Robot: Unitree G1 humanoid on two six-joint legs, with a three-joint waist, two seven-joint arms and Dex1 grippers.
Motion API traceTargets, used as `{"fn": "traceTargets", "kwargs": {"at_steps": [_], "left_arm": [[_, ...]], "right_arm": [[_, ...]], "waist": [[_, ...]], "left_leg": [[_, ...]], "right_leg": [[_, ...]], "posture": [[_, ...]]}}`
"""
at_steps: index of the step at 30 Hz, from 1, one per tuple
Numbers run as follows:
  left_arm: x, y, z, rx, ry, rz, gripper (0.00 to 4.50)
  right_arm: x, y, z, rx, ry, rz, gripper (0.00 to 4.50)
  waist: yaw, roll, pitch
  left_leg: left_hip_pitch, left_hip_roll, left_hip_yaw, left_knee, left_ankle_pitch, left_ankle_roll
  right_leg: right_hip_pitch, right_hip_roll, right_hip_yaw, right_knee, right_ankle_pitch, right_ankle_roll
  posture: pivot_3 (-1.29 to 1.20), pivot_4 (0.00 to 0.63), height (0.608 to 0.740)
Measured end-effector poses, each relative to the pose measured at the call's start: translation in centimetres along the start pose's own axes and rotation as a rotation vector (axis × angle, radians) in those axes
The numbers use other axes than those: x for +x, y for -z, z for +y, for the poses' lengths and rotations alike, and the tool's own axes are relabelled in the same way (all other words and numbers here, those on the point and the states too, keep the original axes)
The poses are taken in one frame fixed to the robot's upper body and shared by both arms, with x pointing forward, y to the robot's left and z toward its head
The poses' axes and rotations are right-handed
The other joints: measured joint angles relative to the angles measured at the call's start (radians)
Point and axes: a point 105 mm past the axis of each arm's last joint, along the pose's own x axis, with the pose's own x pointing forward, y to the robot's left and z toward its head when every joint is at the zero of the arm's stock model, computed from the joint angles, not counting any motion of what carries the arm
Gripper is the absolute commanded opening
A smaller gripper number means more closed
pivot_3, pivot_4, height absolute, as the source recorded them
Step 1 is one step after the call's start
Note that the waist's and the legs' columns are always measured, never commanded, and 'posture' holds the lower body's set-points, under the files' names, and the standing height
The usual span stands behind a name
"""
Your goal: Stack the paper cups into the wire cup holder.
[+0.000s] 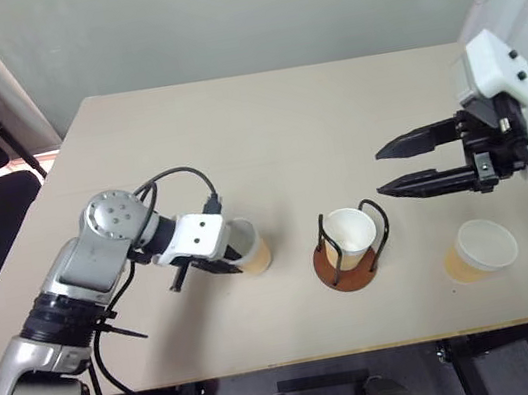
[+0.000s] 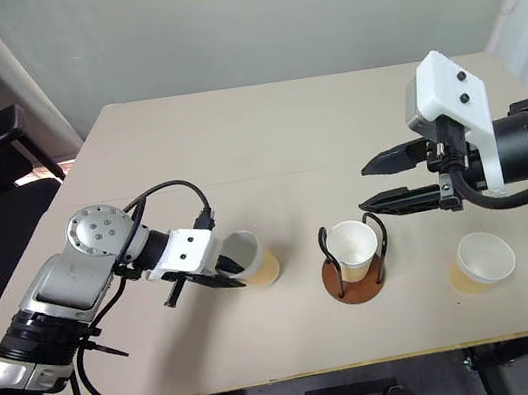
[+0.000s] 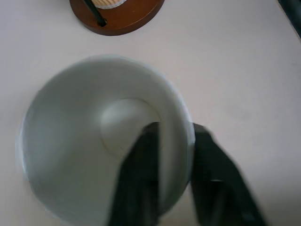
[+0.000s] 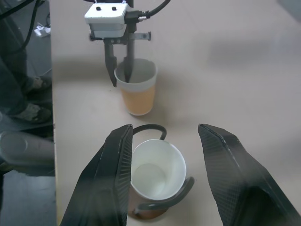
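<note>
Paper cups (image 1: 248, 245) matt, white inside, tan outside. Wire cup holder (image 1: 348, 267): thin black wire loops, smooth reddish-brown disc base with slight sheen, looks like wood. Table (image 1: 272, 125) smooth matt beige. Left gripper (image 3: 171, 155) and right gripper (image 4: 163, 155) fingers matt black; casings glossy white plastic.

- My left arm (image 1: 75, 280) is brushed silver, with a round shoulder-like joint cap dotted with small screws and a black ribbed collar lower down.
- A black cable (image 1: 174, 177) loops over it into the white wrist housing (image 1: 195, 237).
- My right gripper (image 1: 411, 165) has two black tapered fingers (image 1: 415, 142) under a boxy white housing (image 1: 494, 68) with two dark buttons, followed by a black cylindrical forearm.
</note>
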Motion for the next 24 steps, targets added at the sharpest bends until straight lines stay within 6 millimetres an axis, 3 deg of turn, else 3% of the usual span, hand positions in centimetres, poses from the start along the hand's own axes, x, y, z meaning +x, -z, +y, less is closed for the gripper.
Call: {"fn": "traceTargets", "kwargs": {"at_steps": [7, 10, 13, 17, 24], "left_arm": [[-0.3, -0.3, 0.3, -0.002, -0.009, -0.035, 0.02], [-1.2, -1.4, 1.4, 0.007, -0.033, -0.072, 0.02], [-2.5, -3.8, 3.2, 0.054, -0.059, -0.114, 0.02], [-3.5, -8.6, 5.0, 0.129, -0.033, -0.23, 0.02], [-3.6, -15.4, 6.7, 0.3, 0.057, -0.339, 0.02]], "right_arm": [[-0.4, 0.1, -0.2, -0.019, 0.039, -0.029, 2.25], [-0.7, 0.4, -0.3, -0.017, 0.061, -0.045, 2.25], [-0.9, 0.7, 0.0, 0.012, 0.056, -0.057, 2.25], [-1.8, 0.9, 1.0, 0.076, 0.016, -0.059, 2.25], [-2.4, 2.1, 2.8, 0.13, -0.052, 0.036, 2.25]], "waist": [[0.001, 0.0, 0.0], [0.004, 0.0, 0.0], [0.008, 0.0, 0.0], [0.012, 0.0, 0.0], [0.019, 0.0, 0.0]], "left_leg": [[0.0, 0.0, 0.0, 0.0, 0.0, 0.0], [-0.001, 0.0, 0.0, 0.001, 0.0, 0.0], [-0.002, -0.001, 0.0, 0.002, 0.0, 0.0], [-0.004, -0.001, 0.0, 0.001, -0.001, 0.001], [-0.006, -0.001, 0.0, 0.001, -0.001, 0.0]], "right_leg": [[0.0, 0.0, 0.0, 0.0, 0.0, 0.0], [0.0, 0.0, 0.0, 0.0, 0.001, 0.001], [0.0, 0.0, 0.0, -0.001, 0.001, 0.002], [0.0, -0.001, 0.0, -0.004, 0.002, 0.003], [-0.001, -0.001, 0.0, -0.005, 0.002, 0.005]], "posture": [[0.0, 0.15, 0.74], [0.0, 0.15, 0.74], [0.0, 0.15, 0.74], [0.0, 0.15, 0.74], [0.0, 0.15, 0.74]]}}
